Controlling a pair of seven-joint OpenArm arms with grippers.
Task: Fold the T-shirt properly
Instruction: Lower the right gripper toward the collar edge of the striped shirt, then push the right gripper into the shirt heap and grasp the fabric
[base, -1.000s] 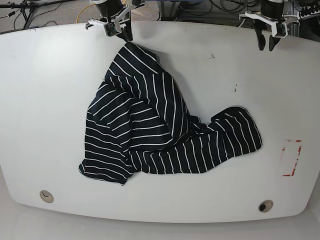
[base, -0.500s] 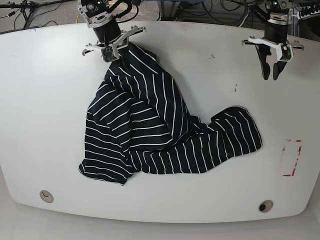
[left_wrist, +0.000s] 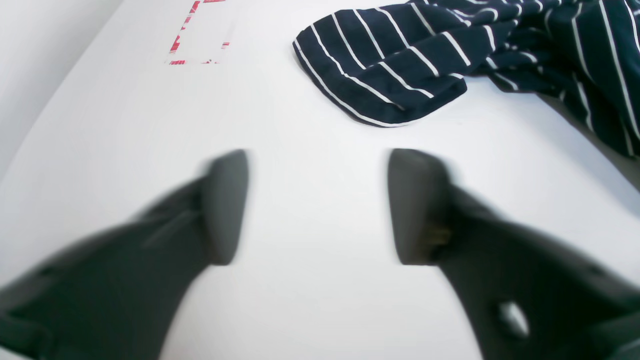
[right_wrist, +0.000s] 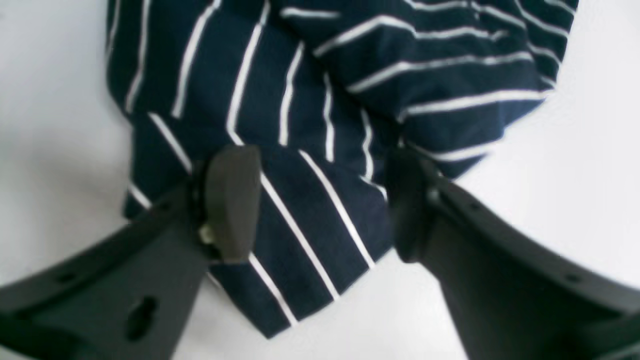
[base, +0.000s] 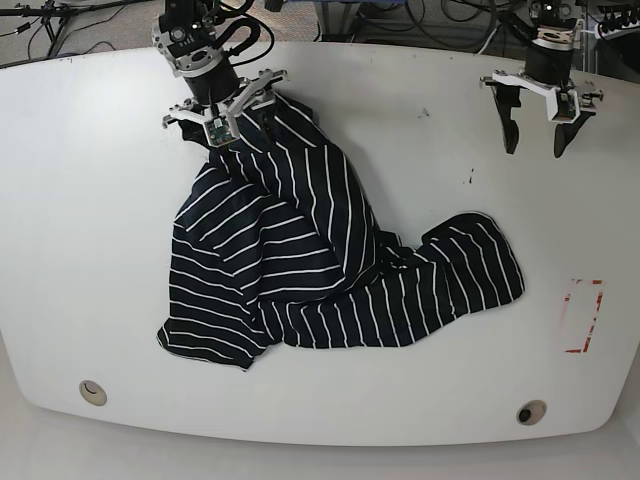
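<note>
Lay crumpled mid-table, the T-shirt (base: 320, 260), nothing yet folded. Stood spread and empty over a far corner of cloth, the right gripper (right_wrist: 320, 205). Hung wide over the bare table (left_wrist: 310, 310), well apart from fabric, the left gripper (left_wrist: 320, 205). Risked pinching several bunched layers, so dragging a wad instead of one edge.

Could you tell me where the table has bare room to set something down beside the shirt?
The table is bare along the base view's left side, from its edge to the T-shirt. It is also bare between the shirt and the red-marked rectangle, and below the left gripper. The middle is crowded with crumpled fabric, with the right gripper over its top corner.
</note>
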